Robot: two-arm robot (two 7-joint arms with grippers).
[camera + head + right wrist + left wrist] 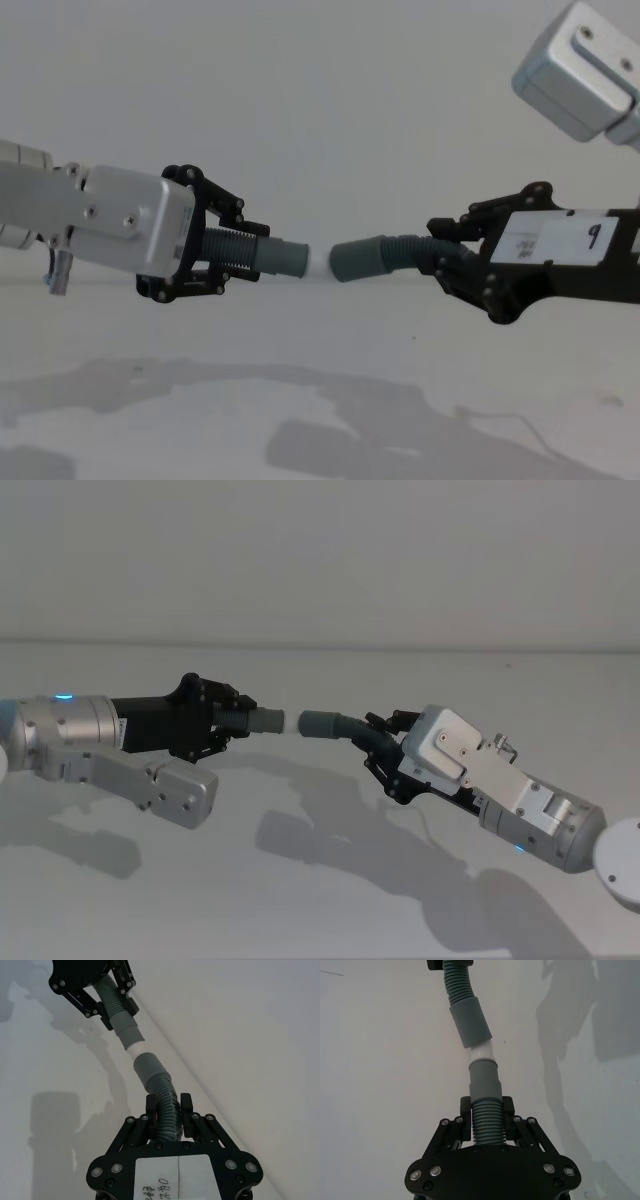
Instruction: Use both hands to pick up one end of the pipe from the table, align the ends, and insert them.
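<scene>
Looking down from the head view, the left gripper (232,727) is clamped on the shorter hose piece (256,721), the right gripper (377,737) on the longer hose piece (335,726), both above the table (320,900). Left wrist view: ribbed hose sits squeezed between the jaws, its cuff (485,1080) ahead of them, the whitish tip (482,1053) entering the other cuff (470,1022). Right wrist view: same deal, hose pinched between the fingers (186,1110). Chest view: cuffs meet midway between both grippers.

Silver-grey arms (70,740), black screw-studded grippers (487,1110), white label, possibly handwritten
</scene>
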